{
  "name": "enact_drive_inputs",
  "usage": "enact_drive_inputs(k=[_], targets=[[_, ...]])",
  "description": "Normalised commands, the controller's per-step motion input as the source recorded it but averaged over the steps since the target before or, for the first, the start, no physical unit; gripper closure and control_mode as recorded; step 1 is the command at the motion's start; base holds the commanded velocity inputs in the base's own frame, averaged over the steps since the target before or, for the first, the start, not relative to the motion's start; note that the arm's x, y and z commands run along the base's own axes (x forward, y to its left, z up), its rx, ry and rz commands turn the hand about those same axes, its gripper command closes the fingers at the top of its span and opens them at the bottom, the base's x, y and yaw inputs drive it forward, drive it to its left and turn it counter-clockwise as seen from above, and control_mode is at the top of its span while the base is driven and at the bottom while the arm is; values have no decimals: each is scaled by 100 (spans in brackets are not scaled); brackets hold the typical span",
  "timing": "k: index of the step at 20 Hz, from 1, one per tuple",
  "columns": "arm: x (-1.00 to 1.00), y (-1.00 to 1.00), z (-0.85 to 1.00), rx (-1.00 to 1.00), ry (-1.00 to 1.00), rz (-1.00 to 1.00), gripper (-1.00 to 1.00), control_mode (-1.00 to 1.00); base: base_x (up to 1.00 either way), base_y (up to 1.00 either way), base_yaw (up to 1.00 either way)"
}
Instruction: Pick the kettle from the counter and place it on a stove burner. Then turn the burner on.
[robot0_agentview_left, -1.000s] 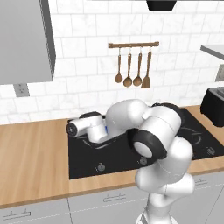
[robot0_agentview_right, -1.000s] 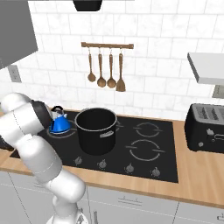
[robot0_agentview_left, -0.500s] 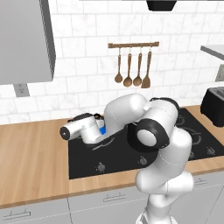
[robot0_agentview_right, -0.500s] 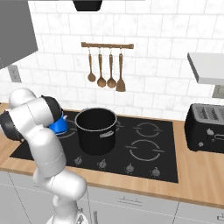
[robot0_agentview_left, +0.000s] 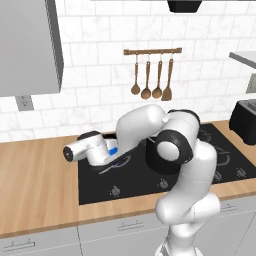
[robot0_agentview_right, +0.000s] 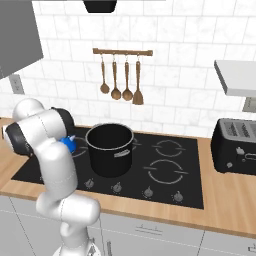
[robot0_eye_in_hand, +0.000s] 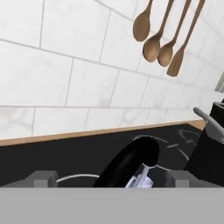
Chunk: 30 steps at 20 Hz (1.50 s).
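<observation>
Left base view shows you the kettle (robot0_agentview_left: 113, 150) swung leftward over the stove burner (robot0_agentview_left: 116, 163); the gripper (robot0_eye_in_hand: 142, 177) is open around its handle, not grasping it.

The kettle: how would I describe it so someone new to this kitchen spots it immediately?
Start at the glossy black cooktop set in the light-brown wood counter. On its left part stands a big black pot with steel handles. Just left of the pot, partly hidden behind the white arm, is the small bright blue kettle: the one blue thing there, and far smaller than the pot.
</observation>
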Motion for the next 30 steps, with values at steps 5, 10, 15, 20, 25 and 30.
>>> enact_drive_inputs(k=[5, 10, 15, 20, 25, 30], targets=[[6, -26, -2, -4, -4, -3, -100, -100, 0, 0, 0], [4, -35, 0, -2, -4, -1, -100, -100, 0, 0, 0], [-10, 0, 0, 0, -5, -1, -100, -100, 0, 0, 0], [-8, 1, 0, 0, -1, -2, -100, -100, 0, 0, 0], [-3, 26, 0, 0, 0, -4, -100, -100, 0, 0, 0], [0, 50, -1, 0, 0, -1, -100, -100, 0, 0, 0]])
